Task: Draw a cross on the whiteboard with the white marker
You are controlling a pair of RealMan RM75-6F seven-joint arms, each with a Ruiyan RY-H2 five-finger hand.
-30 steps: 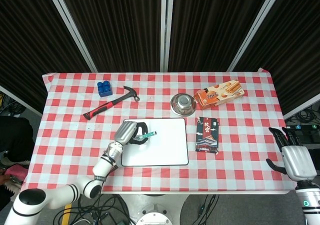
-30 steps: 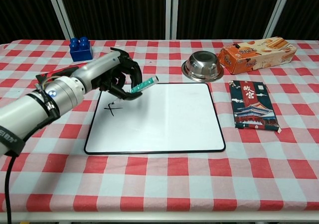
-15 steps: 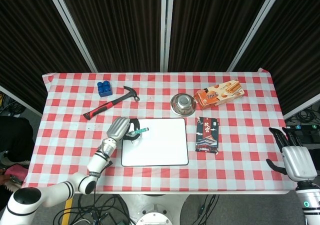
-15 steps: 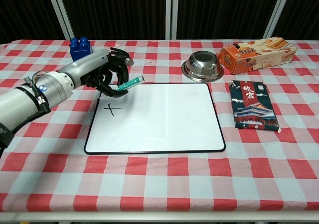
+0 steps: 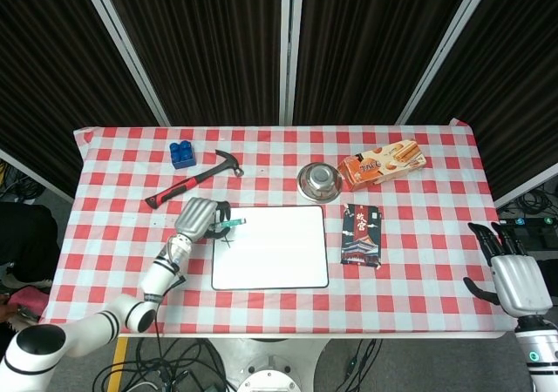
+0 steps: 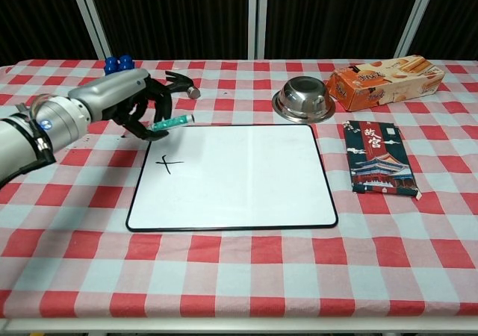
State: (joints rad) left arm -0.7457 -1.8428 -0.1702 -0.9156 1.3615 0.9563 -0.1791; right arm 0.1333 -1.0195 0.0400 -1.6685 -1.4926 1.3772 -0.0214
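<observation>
Left hand holds marker near counter's left edge, above whiteboard's far-left corner; cross drawn. Right hand open, fingers apart, off the right edge.

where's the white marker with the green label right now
The white marker with the green label is held in the left hand, just above the rectangular whiteboard's upper-left corner, near the small black cross.

Red-white checked cloth covers my table. Blue toy brick upper left of head view. Red-handled hammer just right of it, lying diagonal, head toward frame top. Steel bowl centre, upright. Orange snack box just right of bowl, near but apart. Dark printed packet below box, flat. Black curtains behind.
</observation>
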